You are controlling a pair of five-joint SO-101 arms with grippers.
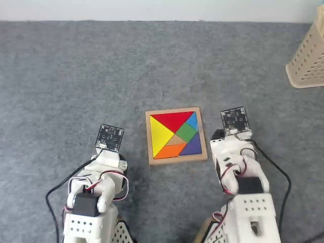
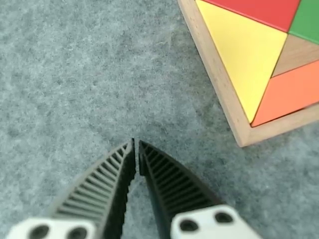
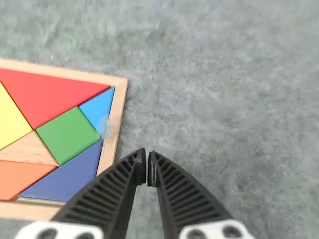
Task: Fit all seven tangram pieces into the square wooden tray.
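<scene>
One square wooden tray [image 1: 148, 137] lies on the grey mat [image 1: 76, 76]. Inside it I count seven pieces, all lying flat: one red triangle [image 1: 172, 120], one yellow triangle [image 1: 159, 135], one green square [image 1: 186, 131], one small blue triangle [image 1: 193, 120], one plain wood triangle [image 1: 175, 140], one orange parallelogram [image 1: 169, 150] and one purple triangle [image 1: 192, 147]. The left gripper [image 2: 135, 144] hovers over the mat near a corner of the tray, jaws together and holding nothing. The right gripper [image 3: 146, 154] hangs just beside the opposite edge of the tray, jaws also together, empty. One beige basket [image 1: 309, 55] stands well apart.
</scene>
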